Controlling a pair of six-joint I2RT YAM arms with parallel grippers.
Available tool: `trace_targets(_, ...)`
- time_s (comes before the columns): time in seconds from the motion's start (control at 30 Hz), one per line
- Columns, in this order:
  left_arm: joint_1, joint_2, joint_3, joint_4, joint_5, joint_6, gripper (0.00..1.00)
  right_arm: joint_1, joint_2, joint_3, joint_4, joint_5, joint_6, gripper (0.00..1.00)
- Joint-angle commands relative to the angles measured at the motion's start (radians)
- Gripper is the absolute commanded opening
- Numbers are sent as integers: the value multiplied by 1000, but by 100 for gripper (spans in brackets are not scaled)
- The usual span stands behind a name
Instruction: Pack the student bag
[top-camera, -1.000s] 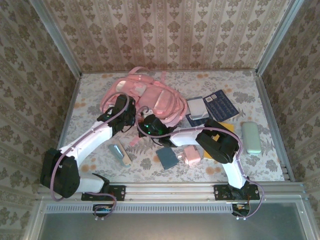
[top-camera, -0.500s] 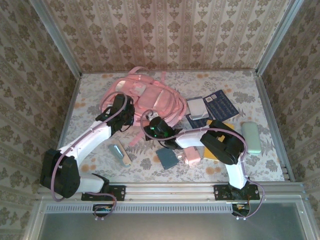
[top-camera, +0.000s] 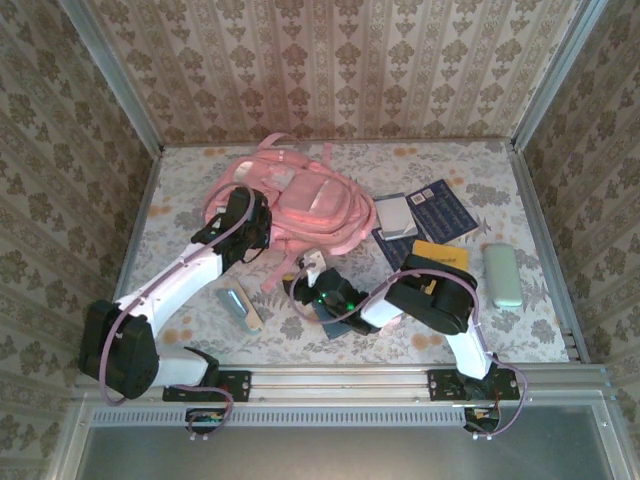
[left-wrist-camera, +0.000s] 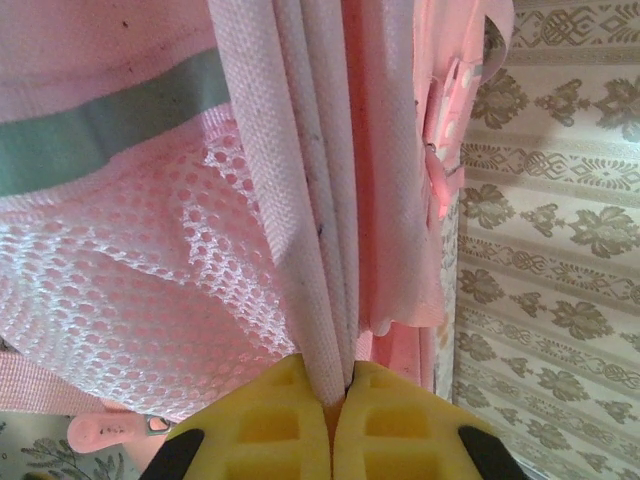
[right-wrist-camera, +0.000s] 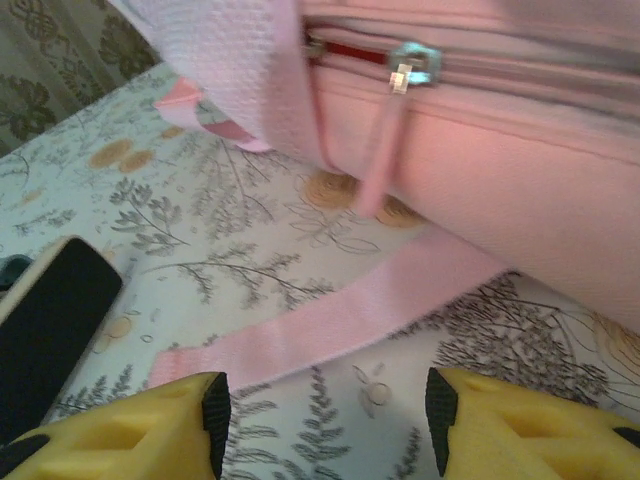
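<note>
Clamping a strap (left-wrist-camera: 310, 200) of the student bag (left-wrist-camera: 120, 260), left end effector (left-wrist-camera: 343, 385) anchors it (opening step); right end effector (right-wrist-camera: 325, 400), spread apart, next needs the zipper pull (right-wrist-camera: 412, 62) ahead.

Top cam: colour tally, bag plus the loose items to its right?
Pink: 1, student bag
Dark blue: 2, both books
Grey: 1, pad
Yellow: 1, booklet
Pale green: 1, case
Total: 6
</note>
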Motion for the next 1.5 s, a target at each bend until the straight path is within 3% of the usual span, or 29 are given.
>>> trace_targets(0.0, -17, -48, -3, 105, 6, -57, 0, 7, 26, 39, 99, 166, -85, 56)
trace_targets(0.23, -27, -58, -26, 124, 7, -71, 0, 12, 61, 77, 130, 227, -195, 54)
trace_targets(0.53, -38, -71, -37, 133, 6, -76, 0, 2, 86, 129, 68, 218, -169, 48)
trace_targets(0.7, -49, -73, -44, 135, 1, -83, 0, -15, 93, 169, 25, 207, -155, 39)
trace_targets(0.8, -52, -77, -49, 134, -4, -86, 0, -24, 90, 188, -32, 213, -146, 27)
trace_targets(1.17, -42, -80, -33, 119, -23, -57, 0, -48, 74, 140, -62, 209, -105, 1)
trace_targets(1.47, -23, -71, -22, 94, -34, 3, 0, -71, 14, 86, -80, 198, -124, 0)
